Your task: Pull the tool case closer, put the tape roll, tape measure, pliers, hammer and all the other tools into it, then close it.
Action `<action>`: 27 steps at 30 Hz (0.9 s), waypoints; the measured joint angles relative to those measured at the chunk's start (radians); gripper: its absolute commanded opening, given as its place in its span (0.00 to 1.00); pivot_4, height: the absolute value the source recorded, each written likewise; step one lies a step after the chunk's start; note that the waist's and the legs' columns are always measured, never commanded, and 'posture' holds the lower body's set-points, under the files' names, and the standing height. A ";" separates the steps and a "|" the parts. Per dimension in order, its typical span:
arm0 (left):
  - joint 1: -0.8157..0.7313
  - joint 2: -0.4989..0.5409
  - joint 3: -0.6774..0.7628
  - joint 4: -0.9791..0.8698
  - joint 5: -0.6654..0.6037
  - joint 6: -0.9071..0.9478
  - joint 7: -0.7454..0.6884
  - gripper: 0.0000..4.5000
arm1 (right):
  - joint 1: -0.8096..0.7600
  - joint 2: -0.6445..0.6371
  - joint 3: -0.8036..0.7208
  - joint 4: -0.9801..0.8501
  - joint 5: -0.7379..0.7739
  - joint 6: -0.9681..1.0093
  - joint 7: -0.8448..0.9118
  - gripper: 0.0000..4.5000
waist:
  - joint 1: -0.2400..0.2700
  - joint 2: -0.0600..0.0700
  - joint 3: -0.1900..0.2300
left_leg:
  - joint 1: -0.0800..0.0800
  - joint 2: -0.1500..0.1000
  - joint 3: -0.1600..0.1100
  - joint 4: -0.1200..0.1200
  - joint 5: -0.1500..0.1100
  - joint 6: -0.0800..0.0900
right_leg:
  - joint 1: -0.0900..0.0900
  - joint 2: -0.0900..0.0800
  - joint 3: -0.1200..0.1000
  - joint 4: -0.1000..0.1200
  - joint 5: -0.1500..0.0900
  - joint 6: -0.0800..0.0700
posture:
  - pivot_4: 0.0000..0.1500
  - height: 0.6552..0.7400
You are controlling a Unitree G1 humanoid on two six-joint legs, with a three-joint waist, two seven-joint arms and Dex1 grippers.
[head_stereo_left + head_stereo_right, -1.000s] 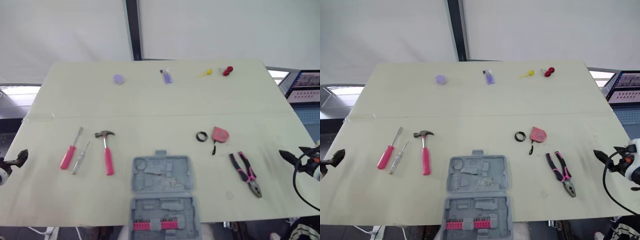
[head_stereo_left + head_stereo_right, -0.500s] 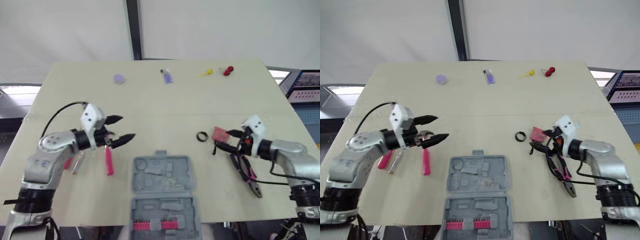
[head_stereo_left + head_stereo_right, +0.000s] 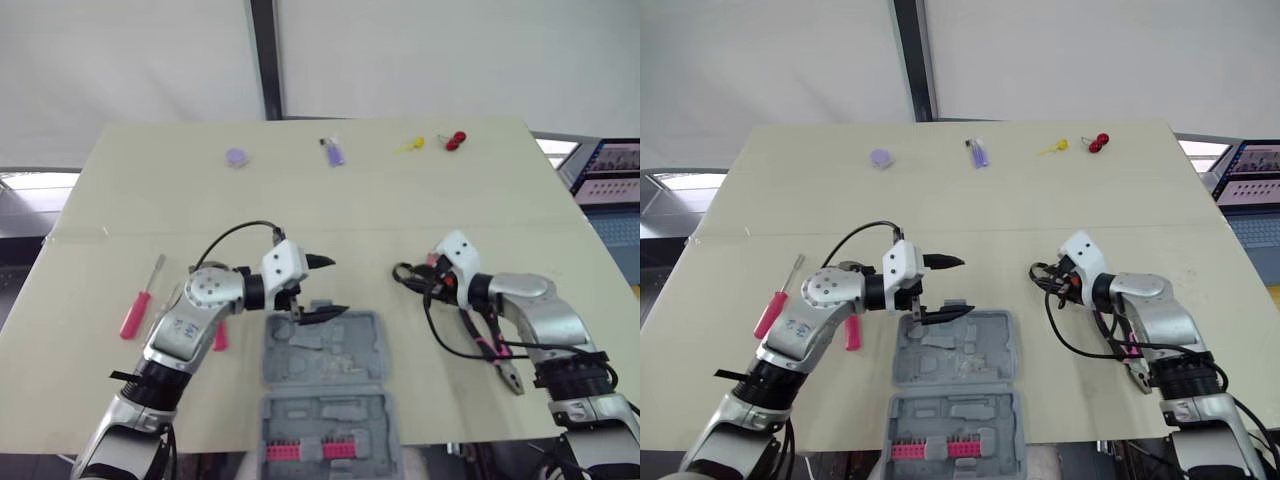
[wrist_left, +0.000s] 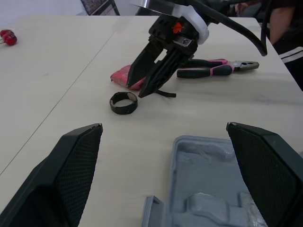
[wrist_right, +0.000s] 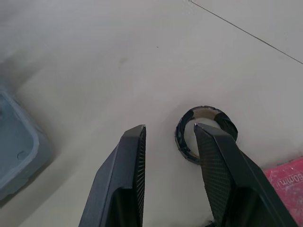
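Note:
The grey tool case (image 3: 325,350) lies open at the table's near edge, with pink bits in its front half. My left gripper (image 3: 324,287) hovers wide open over the case's far edge. My right gripper (image 5: 168,142) is open with a narrow gap. It points down at the black tape roll (image 5: 206,135), whose near wall lies between the fingers without being gripped. The red tape measure (image 4: 124,75) sits just right of the roll (image 4: 124,102). The pliers (image 3: 512,378) lie partly under my right arm. The pink hammer handle (image 3: 218,335) shows under my left arm, and a pink screwdriver (image 3: 130,315) lies further left.
Along the table's far side lie a purple disc (image 3: 236,157), a purple item (image 3: 333,152), a yellow pin (image 3: 410,146) and two red balls (image 3: 455,140). A crease (image 3: 500,230) runs across the table top. The case overhangs the near edge.
My left gripper has moved right from the hammer to the case's far edge, still wide open. My right gripper has moved left from the tape measure to the tape roll and its fingers have narrowed.

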 measured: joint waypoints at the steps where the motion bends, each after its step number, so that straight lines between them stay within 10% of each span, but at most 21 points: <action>1: 0.008 -0.010 -0.001 0.000 0.002 -0.008 0.004 1.00 | -0.005 0.004 0.003 0.002 -0.006 0.000 -0.001 0.39 | 0.000 0.000 0.000 | 0.000 0.000 0.000 0.000 0.000 0.000 | 0.000 0.000 0.000 0.000 0.000 0.000 | 1.00 1.00; 27: 0.104 -0.080 0.021 0.065 0.049 -0.158 0.078 1.00 | -0.060 0.065 0.035 0.130 -0.114 -0.033 -0.024 0.39 | 0.000 0.000 0.000 | 0.000 0.000 0.000 0.000 0.000 0.000 | 0.000 0.000 0.000 0.000 0.000 0.000 | 1.00 1.00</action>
